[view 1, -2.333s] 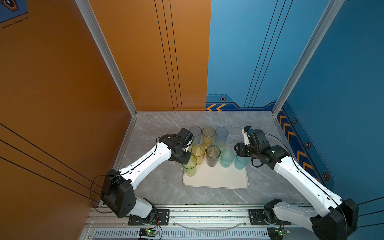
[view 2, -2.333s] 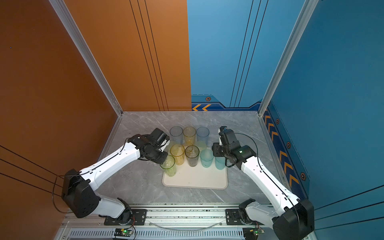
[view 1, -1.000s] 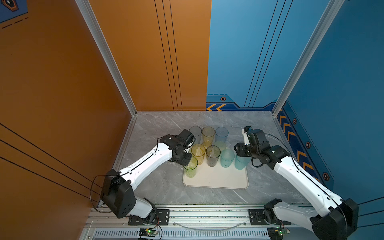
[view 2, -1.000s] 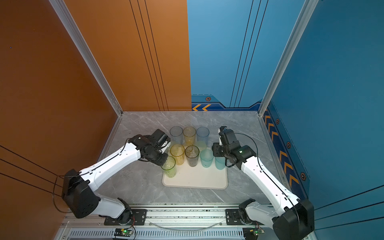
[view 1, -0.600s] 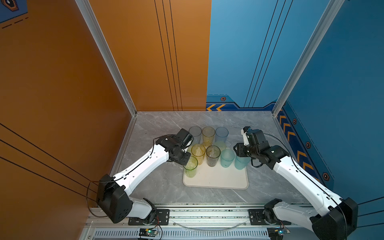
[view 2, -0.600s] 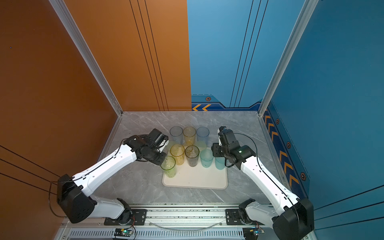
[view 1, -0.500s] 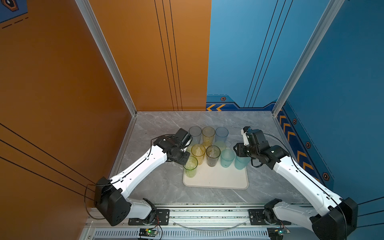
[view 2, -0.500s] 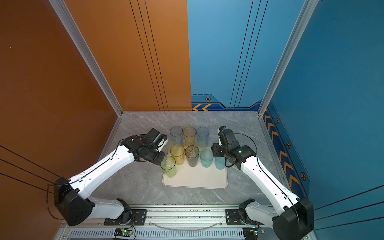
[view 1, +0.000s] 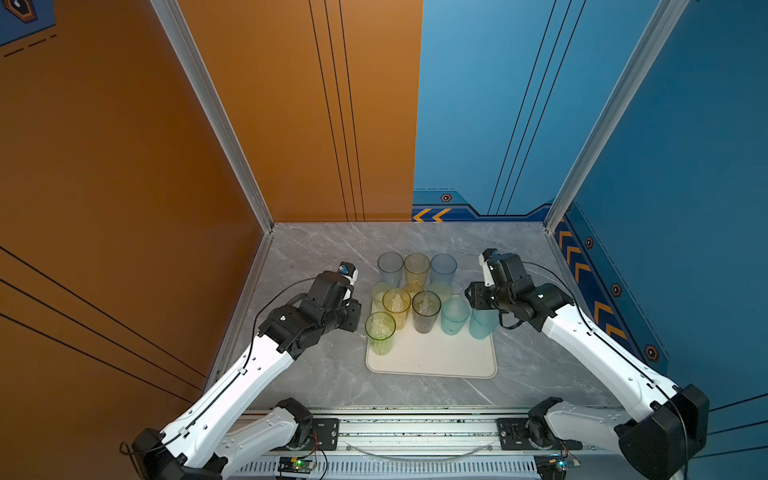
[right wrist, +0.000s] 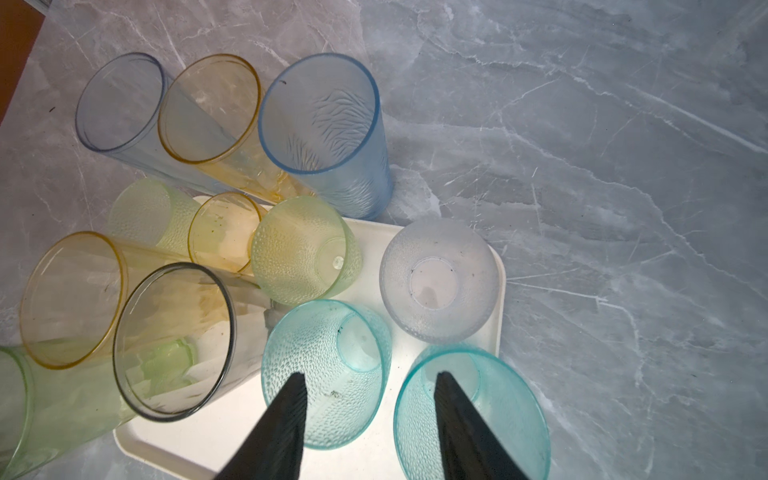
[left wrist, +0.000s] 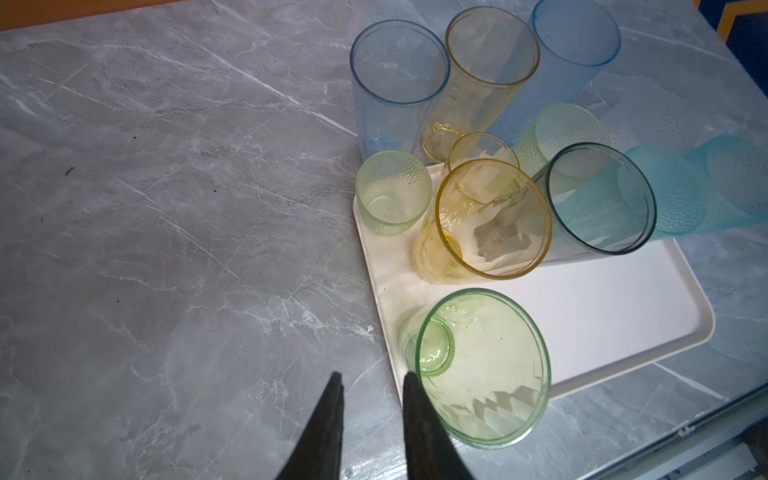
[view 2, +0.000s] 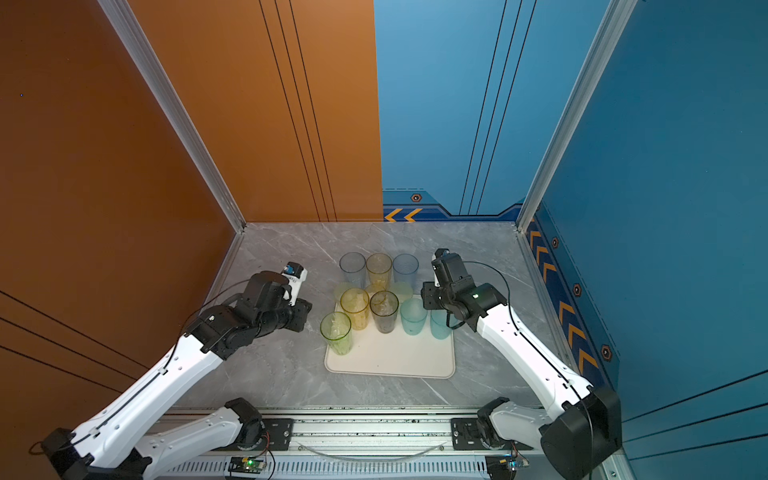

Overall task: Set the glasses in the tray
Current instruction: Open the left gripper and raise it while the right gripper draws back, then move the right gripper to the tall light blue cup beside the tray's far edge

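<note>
- Grey marbled table [view 1: 316, 374], under everything.
- Flat cream-white rectangular tray [view 1: 449, 357] with low rim, lying mid-table.
- Tall grey-blue tumbler [view 1: 390, 268], tall yellow tumbler [view 1: 417, 268] and tall blue tumbler [view 1: 443, 268], upright in a row on the table just behind the tray.
- On the tray: tall green tumbler [view 1: 380, 332] at the left edge, then second tall yellow tumbler [view 1: 397, 305] and smoky grey tumbler [view 1: 426, 309].
- Also on the tray: two short teal tumblers [view 1: 454, 318], short clear dimpled tumbler [right wrist: 438, 278] in the far right corner.
- Left jaws: narrowly parted, empty, over the table just beside the tall green tumbler.
- Right jaws: about half open, gripping nothing, above the two short teal tumblers.
</note>
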You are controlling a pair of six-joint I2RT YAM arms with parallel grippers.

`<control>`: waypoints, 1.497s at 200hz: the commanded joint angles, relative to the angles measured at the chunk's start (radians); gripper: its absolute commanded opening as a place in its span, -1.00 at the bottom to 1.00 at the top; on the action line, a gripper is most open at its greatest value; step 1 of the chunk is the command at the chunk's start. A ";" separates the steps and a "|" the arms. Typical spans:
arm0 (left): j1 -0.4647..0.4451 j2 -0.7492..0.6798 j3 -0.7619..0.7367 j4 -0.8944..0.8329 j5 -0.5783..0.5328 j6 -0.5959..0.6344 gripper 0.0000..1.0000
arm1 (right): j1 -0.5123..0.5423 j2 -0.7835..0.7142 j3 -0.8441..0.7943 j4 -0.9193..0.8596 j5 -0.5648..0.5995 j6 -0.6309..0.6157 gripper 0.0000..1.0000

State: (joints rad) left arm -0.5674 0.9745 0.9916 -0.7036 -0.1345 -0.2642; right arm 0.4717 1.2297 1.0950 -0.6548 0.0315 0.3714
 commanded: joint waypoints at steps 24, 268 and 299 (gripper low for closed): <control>0.010 -0.028 -0.065 0.230 -0.062 -0.041 -0.47 | -0.001 0.078 0.156 -0.078 0.063 -0.052 -0.02; 0.007 -0.123 -0.214 0.312 -0.223 -0.043 -0.43 | -0.156 0.642 0.687 -0.236 -0.087 -0.144 -0.29; 0.012 -0.127 -0.217 0.321 -0.207 -0.046 -0.42 | -0.149 0.671 0.696 -0.243 -0.089 -0.150 -0.31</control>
State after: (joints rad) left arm -0.5674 0.8555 0.7864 -0.4072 -0.3408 -0.3115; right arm 0.3138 1.8824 1.7611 -0.8532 -0.0498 0.2390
